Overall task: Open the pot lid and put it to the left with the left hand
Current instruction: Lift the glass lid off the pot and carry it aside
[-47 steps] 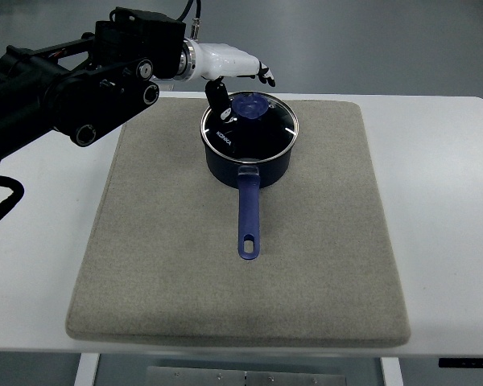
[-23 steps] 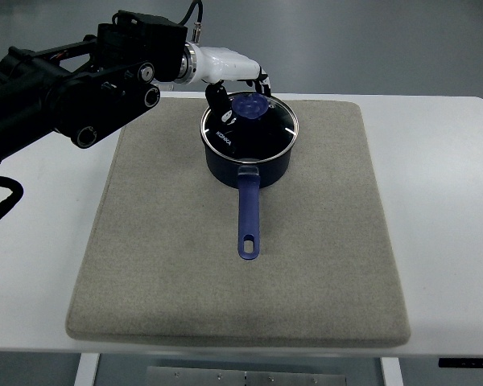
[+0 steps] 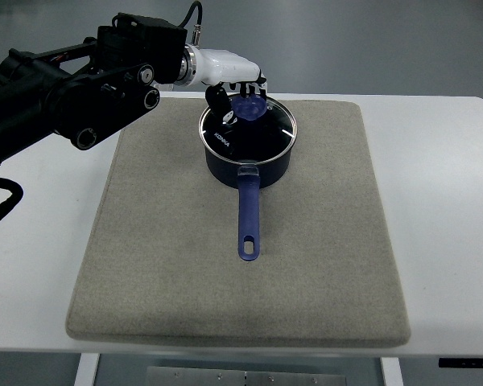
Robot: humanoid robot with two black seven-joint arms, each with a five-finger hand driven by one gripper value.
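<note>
While one hand (image 3: pixel 240 90) grips, one lid (image 3: pixel 249 129) sits flat.

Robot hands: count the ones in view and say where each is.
1. The left hand is at the knob of the pot's lid, at the mat's far edge. No right hand shows.

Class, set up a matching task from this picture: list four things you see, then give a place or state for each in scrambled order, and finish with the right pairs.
Things:
1. lid
2. pot handle
3. left hand
4. mat

Places or states:
A. lies flat on the white table
B. sits on the pot
C. closed around the blue lid knob
D. points toward the picture's bottom edge

Pairs: 1-B, 2-D, 3-C, 4-A
</note>
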